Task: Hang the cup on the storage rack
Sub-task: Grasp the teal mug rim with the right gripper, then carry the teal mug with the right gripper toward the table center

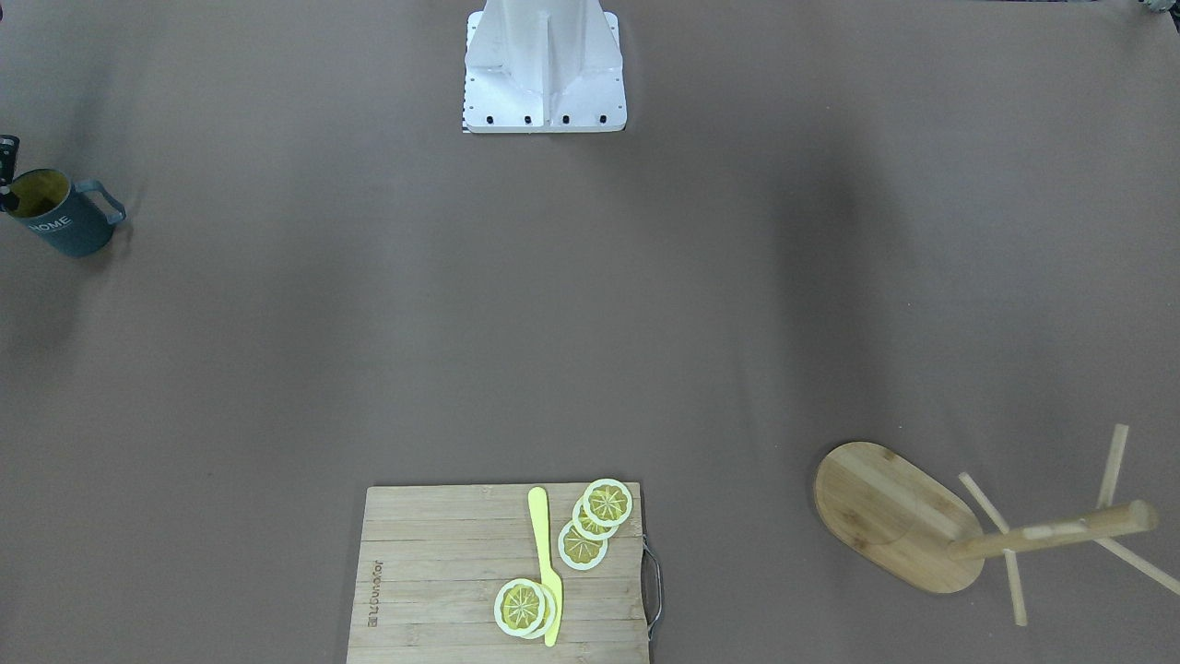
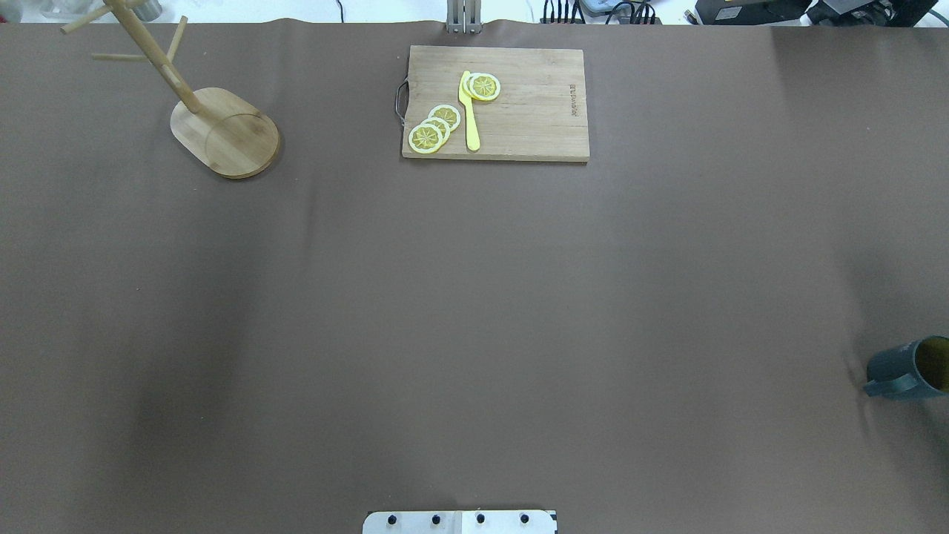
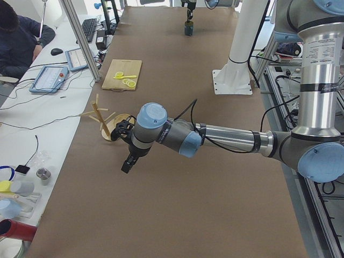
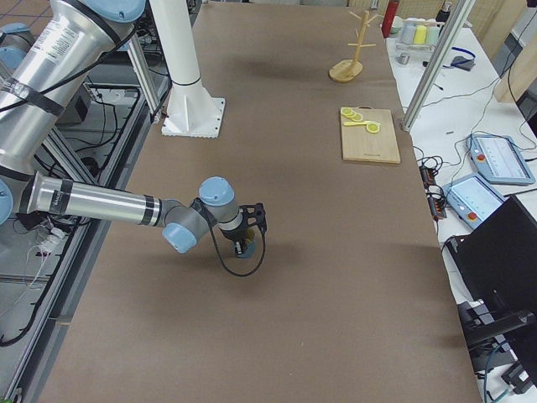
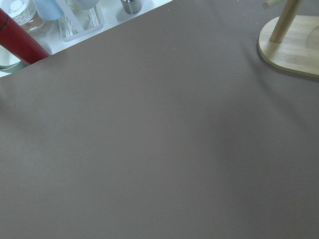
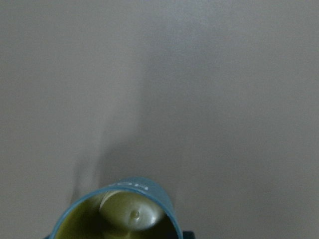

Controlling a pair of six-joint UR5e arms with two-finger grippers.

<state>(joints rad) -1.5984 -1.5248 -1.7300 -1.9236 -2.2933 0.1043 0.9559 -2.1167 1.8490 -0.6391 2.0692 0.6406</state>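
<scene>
The cup (image 1: 69,219) is a dark blue-grey mug with "HOME" lettering and a yellow-olive inside. It stands on the table's far right end (image 2: 906,368), handle towards the middle. My right gripper (image 4: 245,239) is right at its rim. Only a dark sliver of the gripper shows at the front view's edge, so I cannot tell how its jaws stand. The right wrist view looks down into the cup (image 6: 119,211). The storage rack (image 2: 226,133) stands at the far left corner (image 1: 899,516). My left gripper (image 3: 128,164) hovers above the table near the rack (image 3: 107,121); it is empty, but I cannot tell whether it is open or closed.
A slatted cutting board (image 2: 495,104) with lemon slices and a yellow knife (image 1: 546,563) lies at the table's far middle edge. The robot's white base (image 1: 544,69) is at the near edge. A person (image 3: 19,37) sits beyond the far side. Bottles (image 5: 20,42) stand past the far side, towards the left.
</scene>
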